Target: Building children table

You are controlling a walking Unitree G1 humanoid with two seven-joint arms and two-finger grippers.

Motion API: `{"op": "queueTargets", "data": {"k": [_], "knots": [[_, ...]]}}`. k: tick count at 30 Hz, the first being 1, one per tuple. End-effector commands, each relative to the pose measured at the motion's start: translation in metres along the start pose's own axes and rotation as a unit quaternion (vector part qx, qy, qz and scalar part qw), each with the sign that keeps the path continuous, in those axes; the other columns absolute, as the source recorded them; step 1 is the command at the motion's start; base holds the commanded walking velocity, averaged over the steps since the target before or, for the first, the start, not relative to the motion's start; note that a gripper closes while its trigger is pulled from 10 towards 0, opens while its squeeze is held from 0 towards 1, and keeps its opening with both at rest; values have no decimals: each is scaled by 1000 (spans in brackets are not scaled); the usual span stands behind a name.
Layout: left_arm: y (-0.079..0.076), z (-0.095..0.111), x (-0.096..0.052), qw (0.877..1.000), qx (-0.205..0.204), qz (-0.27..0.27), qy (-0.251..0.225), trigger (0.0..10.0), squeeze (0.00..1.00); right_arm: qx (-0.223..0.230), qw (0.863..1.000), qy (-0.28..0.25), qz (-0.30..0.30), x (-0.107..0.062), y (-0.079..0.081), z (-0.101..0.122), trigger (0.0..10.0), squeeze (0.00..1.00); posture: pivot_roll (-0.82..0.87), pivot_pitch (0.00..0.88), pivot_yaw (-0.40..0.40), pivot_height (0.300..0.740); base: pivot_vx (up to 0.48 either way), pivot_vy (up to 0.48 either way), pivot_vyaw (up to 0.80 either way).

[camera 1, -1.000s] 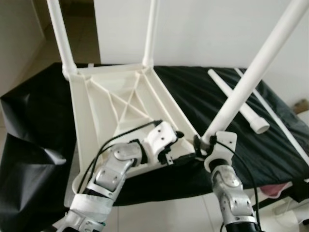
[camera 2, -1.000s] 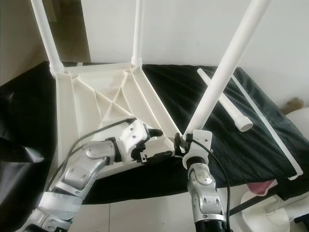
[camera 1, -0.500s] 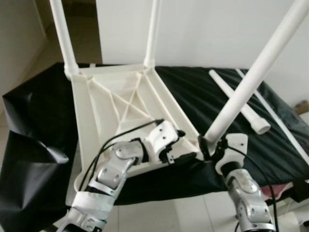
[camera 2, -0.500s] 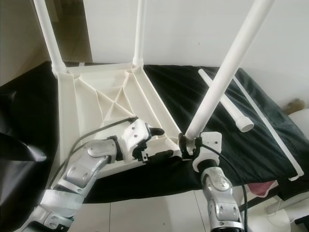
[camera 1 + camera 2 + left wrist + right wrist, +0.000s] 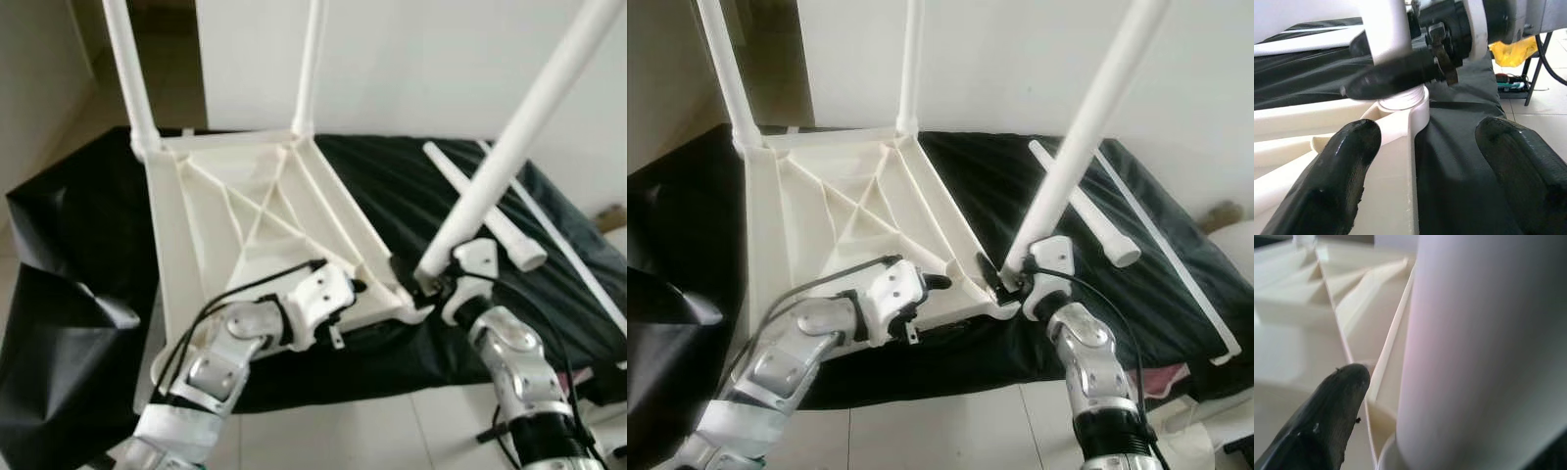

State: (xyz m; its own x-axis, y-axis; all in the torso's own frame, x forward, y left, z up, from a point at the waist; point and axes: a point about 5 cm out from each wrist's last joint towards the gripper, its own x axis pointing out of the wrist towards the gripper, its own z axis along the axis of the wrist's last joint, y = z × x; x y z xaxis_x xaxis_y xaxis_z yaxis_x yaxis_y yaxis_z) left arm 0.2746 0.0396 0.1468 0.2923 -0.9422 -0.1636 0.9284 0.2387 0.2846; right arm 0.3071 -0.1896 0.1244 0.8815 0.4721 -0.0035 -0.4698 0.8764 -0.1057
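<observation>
Upturned white table (image 5: 245,211) on a black-covered worktop (image 5: 411,191), one leg (image 5: 509,137) held at its near corner.
The right gripper (image 5: 1004,279) clamps that leg's base at the socket. The left gripper (image 5: 1422,171) straddles the near rim, fingers (image 5: 1337,181) apart. A loose leg (image 5: 485,206) lies just beyond.

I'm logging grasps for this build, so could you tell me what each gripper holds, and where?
The right gripper grips the white leg at its bottom end, by the tabletop's corner socket. The left gripper holds nothing; its open jaws straddle the tabletop's near edge.

Black sheet (image 5: 78,225) before a white wall (image 5: 421,59).
</observation>
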Motion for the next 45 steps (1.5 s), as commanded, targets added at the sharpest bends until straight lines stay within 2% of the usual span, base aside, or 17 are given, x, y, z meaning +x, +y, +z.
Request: {"op": "queueTargets", "data": {"k": [1, 2, 3, 4, 9, 17, 18, 23, 26, 30, 34, 36, 37, 38, 40, 44, 45], "knots": [[0, 1, 5, 1000, 3, 25, 0, 10000, 0, -12, 1000, 13, 22, 3, -1, -2, 9294, 0, 53, 0, -77, 740, 0, 0, 0], [0, 1, 5, 1000, 3, 25, 0, 10000, 0, -12, 1000, 13, 22, 3, -1, -2, 9294, 0, 53, 0, -77, 740, 0, 0, 0], [-2, 5, 7, 1000, 6, 22, -6, 10000, 0, -14, 999, 17, 31, 4, -3, -4, 3255, 0, 66, 0, -80, 740, 0, 0, 0], [-3, 7, 8, 1000, 7, 20, -9, 10000, 0, -13, 999, 18, 34, 4, -5, -5, 0, 0, 71, 0, -81, 740, 0, 0, 0], [-5, 8, 8, 1000, 6, 21, -10, 10000, 0, -18, 999, 21, 35, 2, -9, -7, 0, 0, 72, 0, -81, 740, 0, 0, 0], [-4, 10, 9, 1000, 0, 23, -14, 10000, 0, 0, 999, 27, 18, -4, -10, -17, 0, 0, 59, 0, -73, 740, 0, 0, 0], [-4, 10, 9, 1000, 0, 23, -14, 10000, 0, 6, 1000, 27, 11, -5, -9, -18, 10000, 0, 54, 0, -73, 740, 0, 0, 0], [-4, 14, 10, 999, -10, 25, -30, 10000, 0, 21, 998, 32, -49, -8, -9, -23, 10000, 0, 44, 0, -73, 740, 0, 0, 0], [-1, 14, 11, 999, -13, 33, -27, 10000, 0, 22, 991, 58, -121, -9, -12, -29, 10000, 0, 38, 0, -71, 740, 0, 0, 0], [1, 12, 10, 999, -13, 40, -21, 10000, 0, 35, 986, 59, -150, -7, -11, -29, 10000, 0, 31, 0, -66, 740, 0, 0, 0], [12, 9, 11, 997, -23, 70, -10, 10000, 0, 70, 962, 63, -258, -5, -8, -26, 10000, 0, 29, 0, -53, 740, 0, 0, 0], [13, 10, 10, 997, -23, 72, -13, 10000, 0, 74, 959, 61, -266, -4, -7, -25, 10000, 0, 29, 0, -53, 740, 0, 0, 0], [17, 10, 9, 996, -21, 81, -12, 10000, 0, 84, 948, 62, -300, -2, -4, -24, 10000, 0, 30, 0, -53, 740, 0, 0, 0], [17, 10, 9, 996, -21, 81, -12, 10000, 0, 84, 948, 62, -300, -2, -4, -24, 10000, 0, 30, 0, -53, 740, 0, 0, 0], [22, 11, 7, 995, -21, 95, -8, 10000, 0, 84, 935, 55, -340, 0, 4, -23, 10000, 0, 30, 0, -53, 740, 0, 0, 0], [28, 11, 5, 993, -21, 113, -13, 10000, 0, 119, 906, 61, -401, 6, 19, -27, 10000, 0, 43, 0, -65, 740, 0, 0, 0], [28, 11, 5, 993, -21, 113, -13, 10000, 0, 119, 906, 61, -401, 6, 19, -27, 10000, 0, 43, 0, -65, 740, 0, 0, 0]]}}
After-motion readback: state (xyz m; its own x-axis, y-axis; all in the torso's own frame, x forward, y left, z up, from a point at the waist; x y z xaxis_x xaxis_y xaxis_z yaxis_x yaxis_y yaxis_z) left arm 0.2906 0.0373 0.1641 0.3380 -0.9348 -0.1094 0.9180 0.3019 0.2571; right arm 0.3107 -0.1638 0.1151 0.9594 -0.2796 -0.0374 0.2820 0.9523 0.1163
